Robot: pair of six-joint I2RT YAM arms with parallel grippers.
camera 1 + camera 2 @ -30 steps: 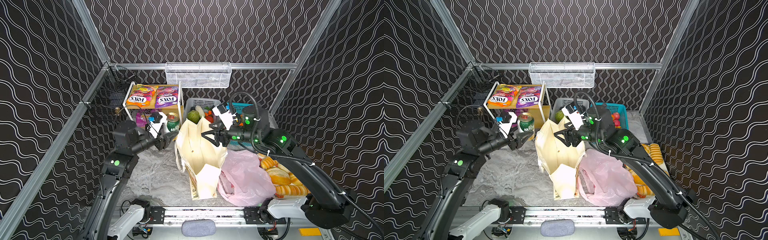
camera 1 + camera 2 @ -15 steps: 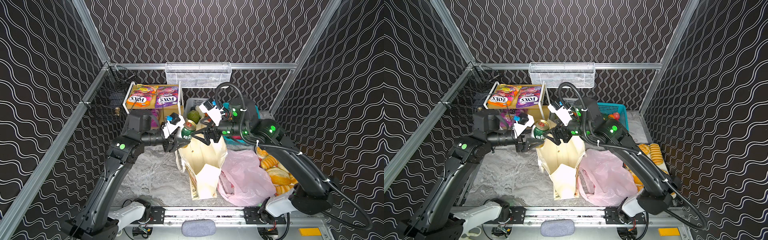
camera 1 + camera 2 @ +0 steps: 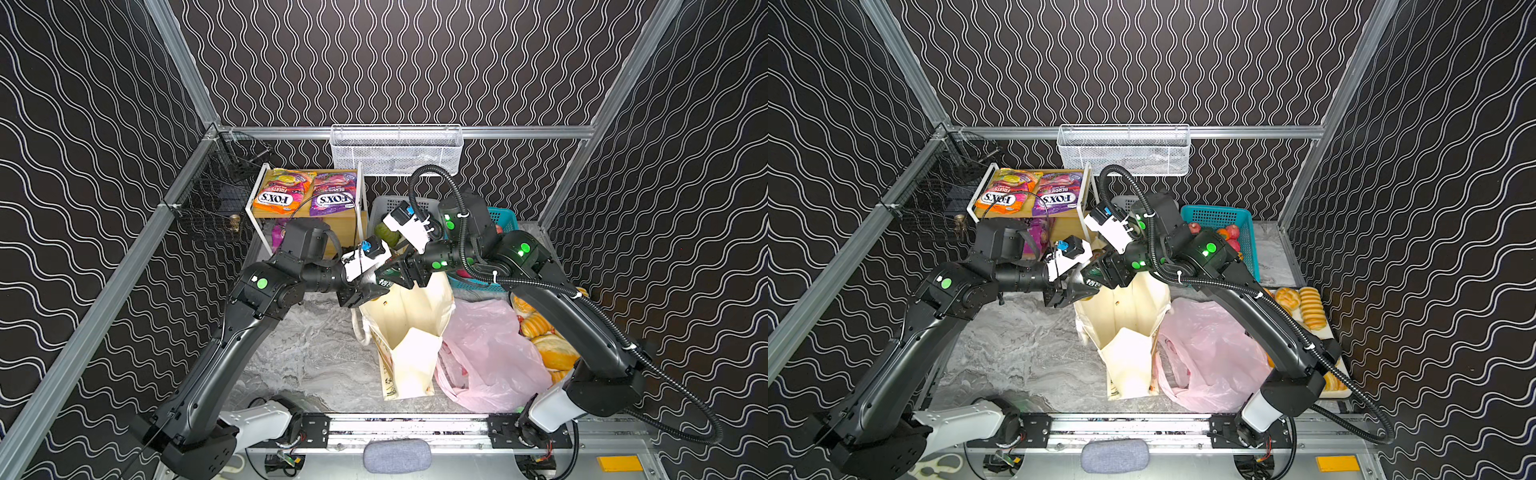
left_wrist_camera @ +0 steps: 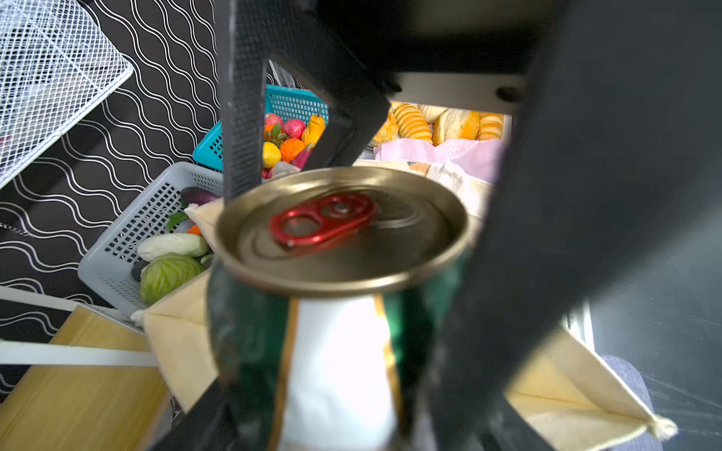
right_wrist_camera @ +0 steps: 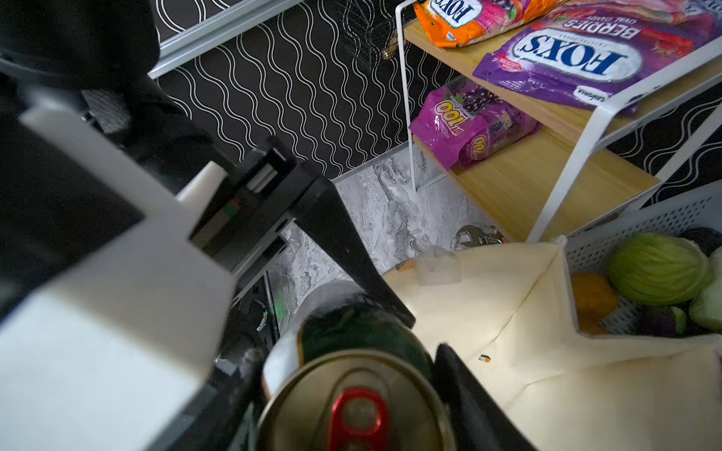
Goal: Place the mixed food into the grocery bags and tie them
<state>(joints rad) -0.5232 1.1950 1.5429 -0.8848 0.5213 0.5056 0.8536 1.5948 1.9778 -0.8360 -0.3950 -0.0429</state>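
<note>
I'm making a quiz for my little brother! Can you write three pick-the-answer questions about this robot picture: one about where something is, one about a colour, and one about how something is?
1. Where is the green can?
A) in the grey basket
B) up in the air by the cream tote's open top
C) on the wooden shelf

2. What colour is the can's pull tab?
A) blue
B) red
C) yellow

3. How is the cream tote?
A) lying flat
B) tied shut
C) standing open

Answers:
1 B: the left gripper holds the green can in the air beside the tote's rim.
2 B: the pull tab shows bright red in the left wrist view.
3 C: the tote stands on the table with its mouth gaping upward in both top views.
</note>
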